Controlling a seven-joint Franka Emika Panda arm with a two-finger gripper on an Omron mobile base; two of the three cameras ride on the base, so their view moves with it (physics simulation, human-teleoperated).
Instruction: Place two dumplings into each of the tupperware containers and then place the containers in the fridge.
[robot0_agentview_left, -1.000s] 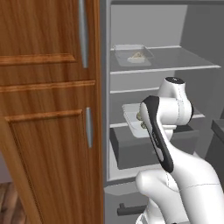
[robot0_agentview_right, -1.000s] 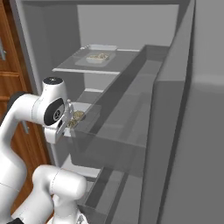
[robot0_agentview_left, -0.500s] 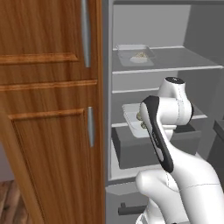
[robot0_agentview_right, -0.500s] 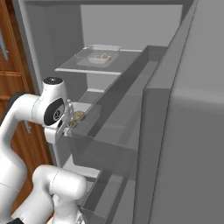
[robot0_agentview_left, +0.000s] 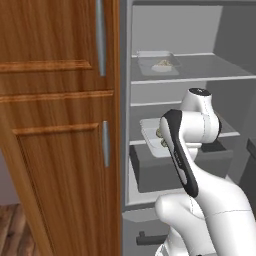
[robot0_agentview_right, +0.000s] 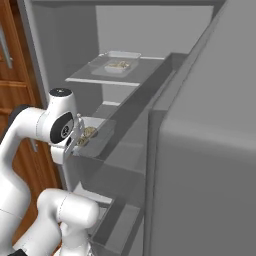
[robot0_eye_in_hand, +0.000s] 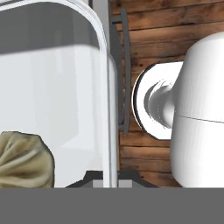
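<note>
My claw (robot0_eye_in_hand: 111, 179) was clenched on the thin rim of the tupperware container (robot0_eye_in_hand: 52, 87), light but slippery and flexing, its dumpling (robot0_eye_in_hand: 24, 159) at eight o'clock, loose

Arm: my white arm (robot0_agentview_left: 200, 200) rises and folds forward at the elbow, wrist bent down.
Gripper: my gripper (robot0_eye_in_hand: 112, 177) is closed, its fingers pinched on the thin rim of a container (robot0_eye_in_hand: 65, 109).
</note>
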